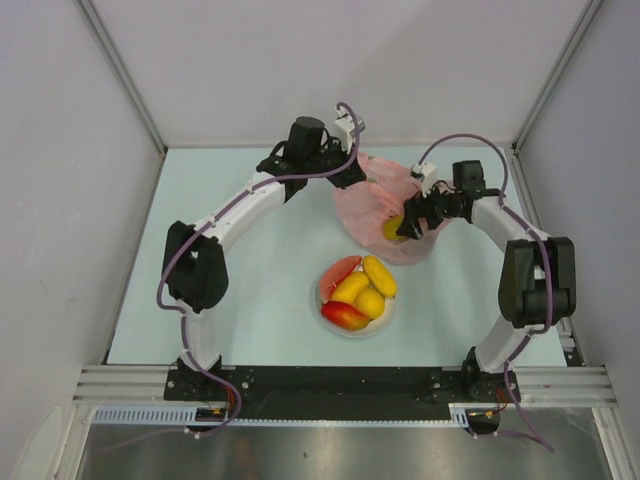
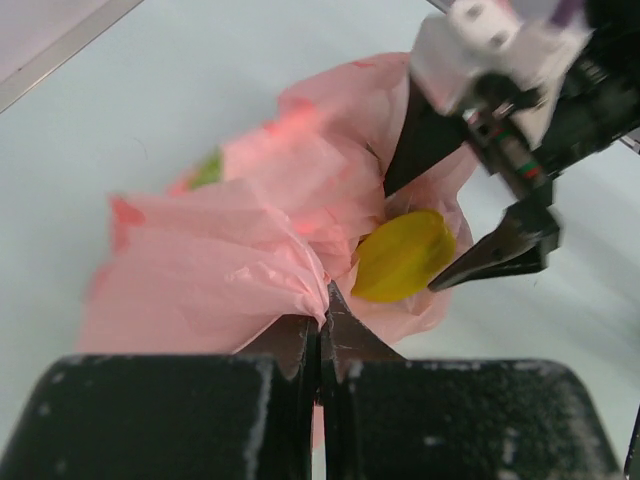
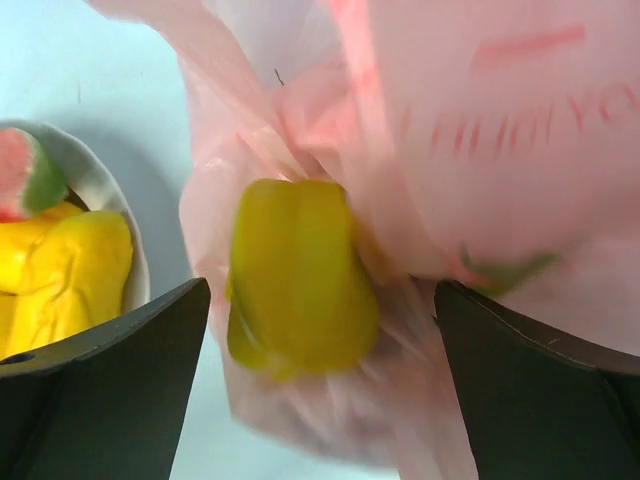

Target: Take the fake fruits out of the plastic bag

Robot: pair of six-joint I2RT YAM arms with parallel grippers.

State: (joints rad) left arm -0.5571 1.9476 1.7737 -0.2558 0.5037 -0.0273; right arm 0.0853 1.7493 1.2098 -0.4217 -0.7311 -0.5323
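The pink plastic bag [image 1: 372,205] lies at the back middle of the table. My left gripper [image 1: 352,175] is shut on a fold of the plastic bag [image 2: 250,250] at its far edge. My right gripper [image 1: 408,226] is open at the bag's mouth, its fingers either side of a yellow fruit [image 3: 298,275] that lies in the opening, also seen in the left wrist view [image 2: 402,255] and from above [image 1: 392,228]. Green leaves are printed on the plastic [image 3: 480,130]. Several fruits, yellow ones [image 1: 368,290], a red-orange mango [image 1: 344,315] and a pinkish-red slice [image 1: 337,270], lie on the white plate [image 1: 390,317].
The plate [image 3: 95,190] stands in front of the bag, just left of my right gripper's left finger in the right wrist view. White walls enclose the table on three sides.
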